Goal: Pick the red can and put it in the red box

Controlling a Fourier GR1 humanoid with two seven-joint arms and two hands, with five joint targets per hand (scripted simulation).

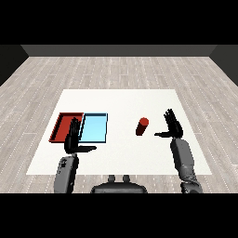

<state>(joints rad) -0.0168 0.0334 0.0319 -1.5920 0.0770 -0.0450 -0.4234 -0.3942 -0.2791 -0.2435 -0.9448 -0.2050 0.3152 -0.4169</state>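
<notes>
A red can (142, 126) stands upright on the white table (121, 104), right of the middle. My right hand (171, 124) is open a short way to its right, fingers straight up and thumb pointing toward the can, apart from it. The red tray (62, 123) lies at the left with nothing visible in it. My left hand (72, 138) is open, fingers straight, raised in front of the red tray's near right corner and hiding part of it.
A light blue tray (95, 128) lies right next to the red tray, between it and the can. Bare table surface lies around the can, and grey plank floor surrounds the table.
</notes>
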